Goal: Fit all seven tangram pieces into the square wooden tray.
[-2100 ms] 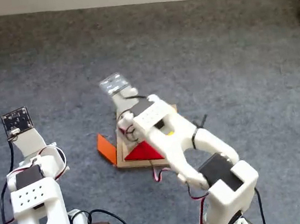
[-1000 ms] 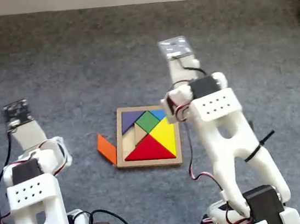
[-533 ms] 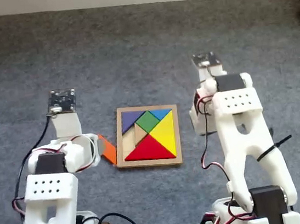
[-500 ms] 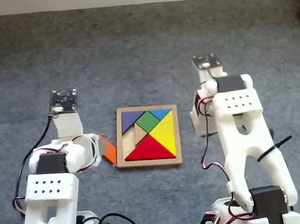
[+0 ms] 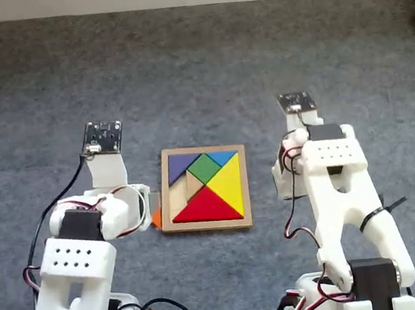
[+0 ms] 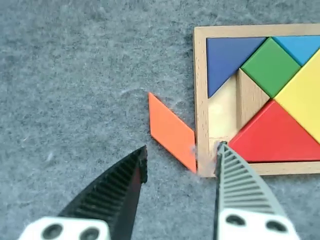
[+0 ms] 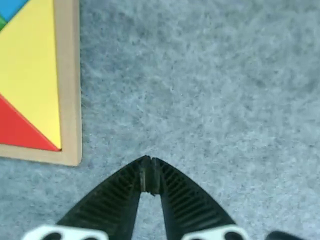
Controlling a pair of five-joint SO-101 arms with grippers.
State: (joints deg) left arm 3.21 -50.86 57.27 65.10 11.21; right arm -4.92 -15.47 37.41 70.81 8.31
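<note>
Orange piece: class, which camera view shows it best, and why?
The left wrist view: the whole orange piece lies flat on the carpet beside the tray, ahead of the open left gripper. The high view gives a sliver of it past the left arm. The right wrist view faces the tray's opposite side.

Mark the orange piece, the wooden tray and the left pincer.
orange piece [image 6: 172,132], left wrist view, middle of its top face.
wooden tray [image 6: 221,117], left wrist view, bare floor of the unfilled slot.
left pincer [image 6: 182,148], left wrist view, midway between its open fingertips.
</note>
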